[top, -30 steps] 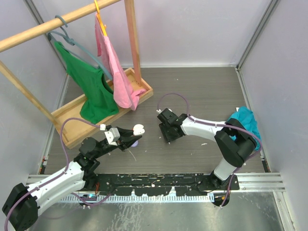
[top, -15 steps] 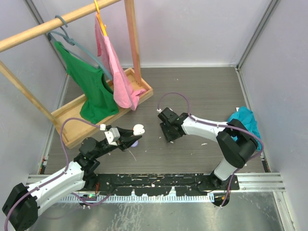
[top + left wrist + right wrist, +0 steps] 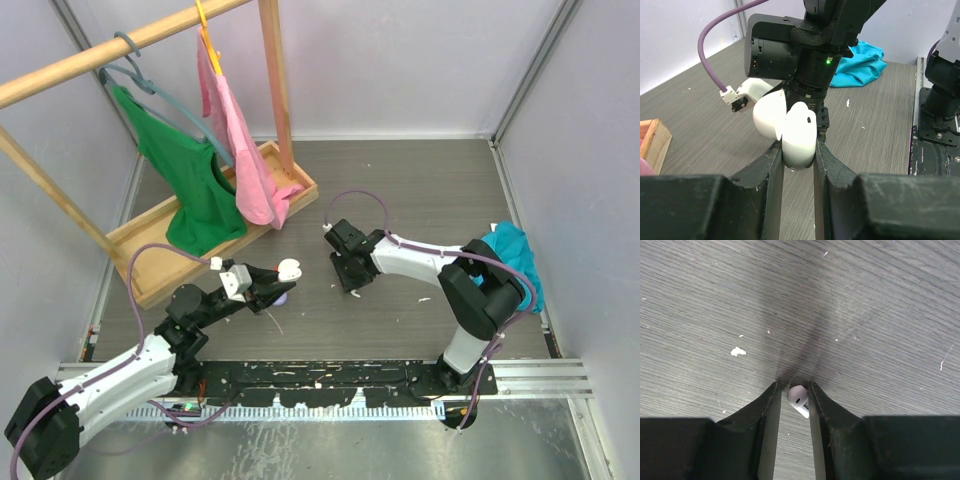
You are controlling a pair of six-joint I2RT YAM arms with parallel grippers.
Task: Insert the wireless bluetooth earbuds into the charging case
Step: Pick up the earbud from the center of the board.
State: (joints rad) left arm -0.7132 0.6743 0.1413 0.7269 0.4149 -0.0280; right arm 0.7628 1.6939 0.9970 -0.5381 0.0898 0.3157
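My left gripper (image 3: 281, 275) is shut on a white charging case (image 3: 798, 134), its jaws pressed on both sides of the body. The case's lid (image 3: 767, 117) stands open to the left, and the case (image 3: 288, 268) is held above the table. My right gripper (image 3: 351, 284) points down with its tips on the table. Its jaws stand part open round a white earbud (image 3: 797, 395), whose stem points back toward the camera. A small lilac object (image 3: 283, 297) lies on the table under the case. The other earbuds are out of view.
A wooden rack base (image 3: 150, 275) stands at the back left, with a green shirt (image 3: 190, 180) and a pink cloth (image 3: 245, 150) hanging over it. A teal cloth (image 3: 510, 250) lies at the right wall. The right arm's wrist (image 3: 805, 55) is just beyond the case.
My right gripper has shifted slightly left and away from the arm bases. My left gripper and the case have stayed in place.
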